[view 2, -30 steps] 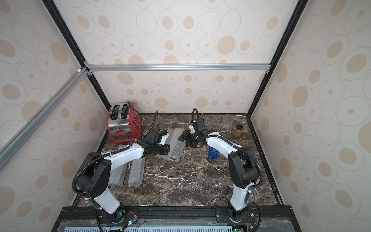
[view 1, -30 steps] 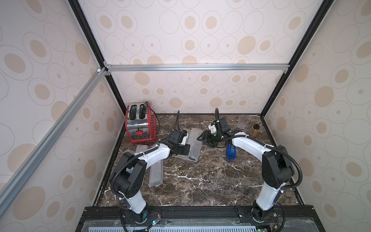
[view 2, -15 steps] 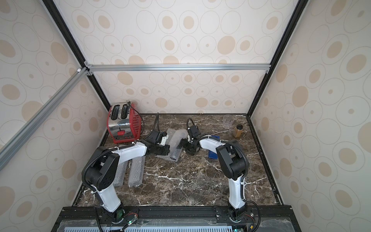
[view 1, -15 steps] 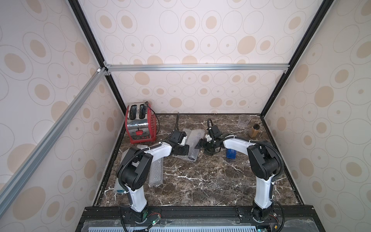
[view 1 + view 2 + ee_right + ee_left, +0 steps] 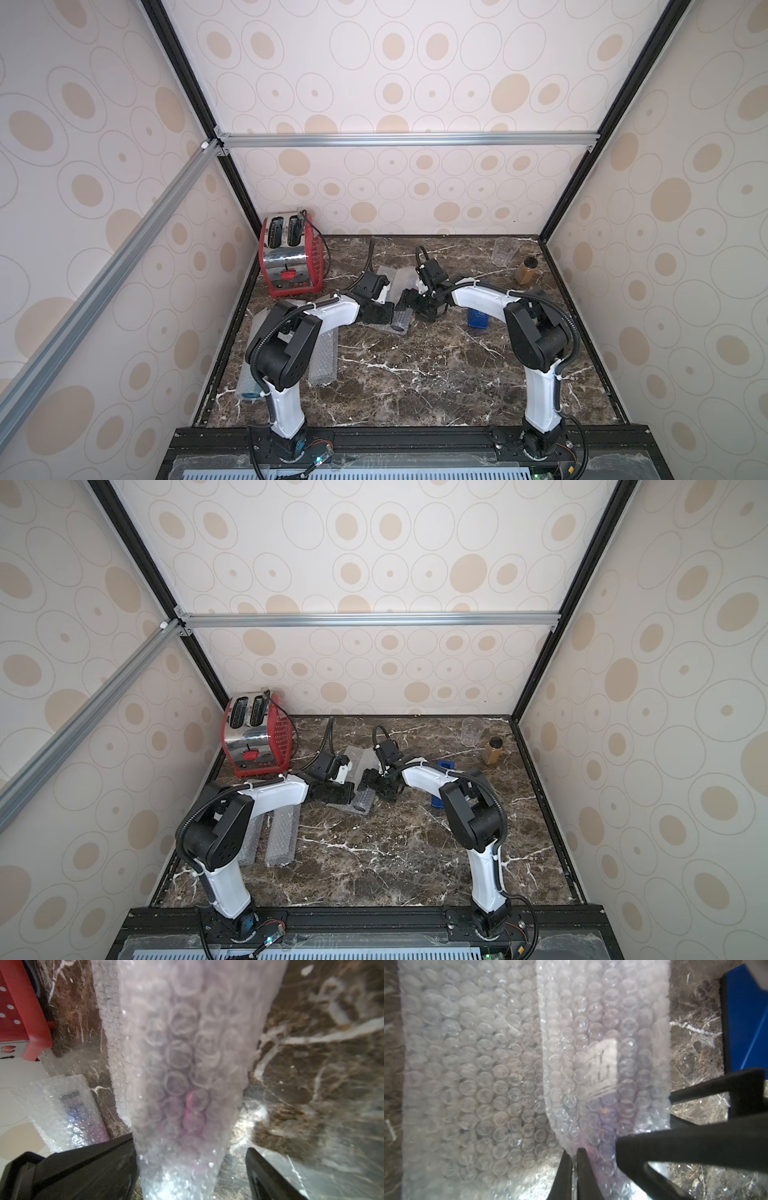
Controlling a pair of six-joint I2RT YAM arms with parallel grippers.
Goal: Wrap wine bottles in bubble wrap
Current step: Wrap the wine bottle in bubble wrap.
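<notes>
A sheet of bubble wrap (image 5: 394, 279) lies mid-table under and between the two grippers. One side of it is folded over a wine bottle (image 5: 602, 1068), whose pale label and purple tint show through. My left gripper (image 5: 574, 1152) is shut on the folded wrap's edge. The right gripper (image 5: 191, 1142) is open and straddles that same wrapped roll (image 5: 187, 1076); one finger (image 5: 104, 1167) is against it and the other stands apart. In both top views the grippers meet over the roll, left (image 5: 380, 313) and right (image 5: 374, 781).
Two wrapped rolls (image 5: 282, 837) lie by the left arm; one of them shows a purple bottle (image 5: 72, 1109) inside. A red toaster (image 5: 291, 257) stands at the back left. A clear cup (image 5: 505, 251) and an amber jar (image 5: 526, 270) are at the back right. A blue box (image 5: 478, 319) sits under the right arm.
The right gripper has come forward and left from the back of the sheet to the roll, its jaws widening. The left gripper has stayed at the wrap's edge.
</notes>
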